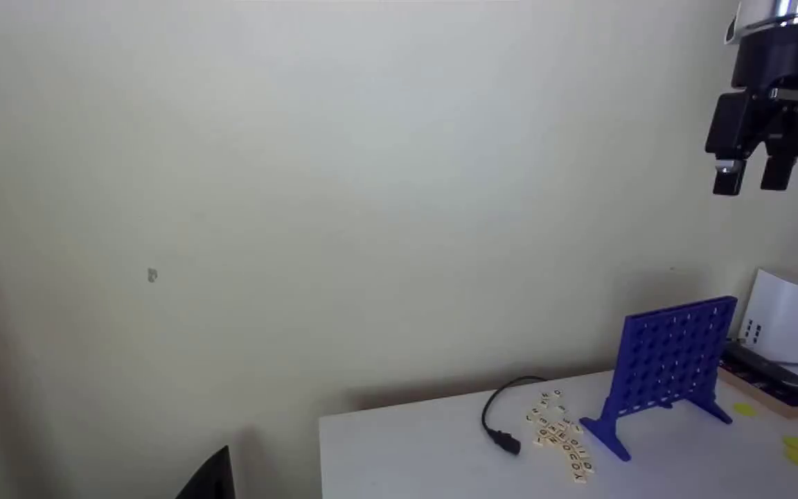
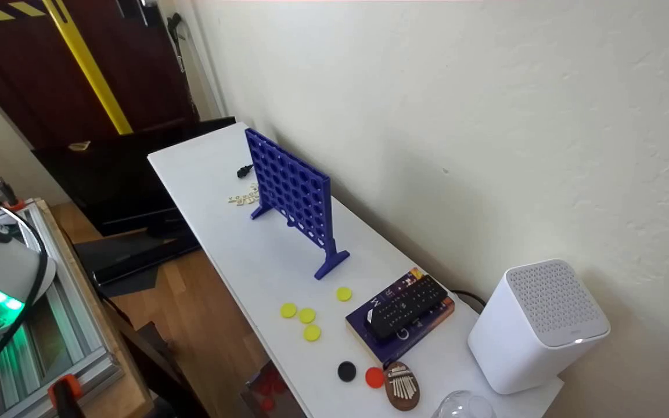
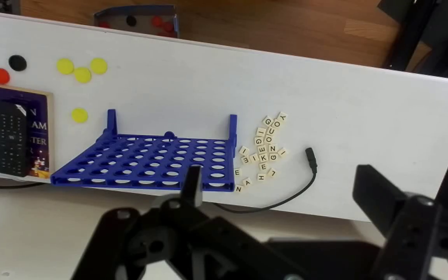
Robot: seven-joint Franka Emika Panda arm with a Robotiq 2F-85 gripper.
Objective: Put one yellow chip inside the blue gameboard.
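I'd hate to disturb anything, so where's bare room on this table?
Bare: the end of the table past the black plug, and the stretch between yellow chips, letter tiles and blue gameboard. Crowded: around the book, keypad and red chip.

Blue gameboard (image 1: 673, 355): smooth plastic, soft sheen;
Yellow chips (image 3: 83, 75): smooth matt plastic by their look;
Worktop (image 3: 344, 128): smooth, white, low gloss;
Book (image 3: 40, 116): paper pages, glossy printed cover;
Thumb piano (image 2: 402, 386): smooth wood body, metal tines;
White box (image 2: 519, 334): matt plastic sides, textured top;
End effector (image 1: 751, 181): dark, mostly matt, glints of bare metal;
Floor (image 3: 266, 27): wood boards, faintly shiny;
Wall (image 2: 543, 133): matt paint, slightly rough
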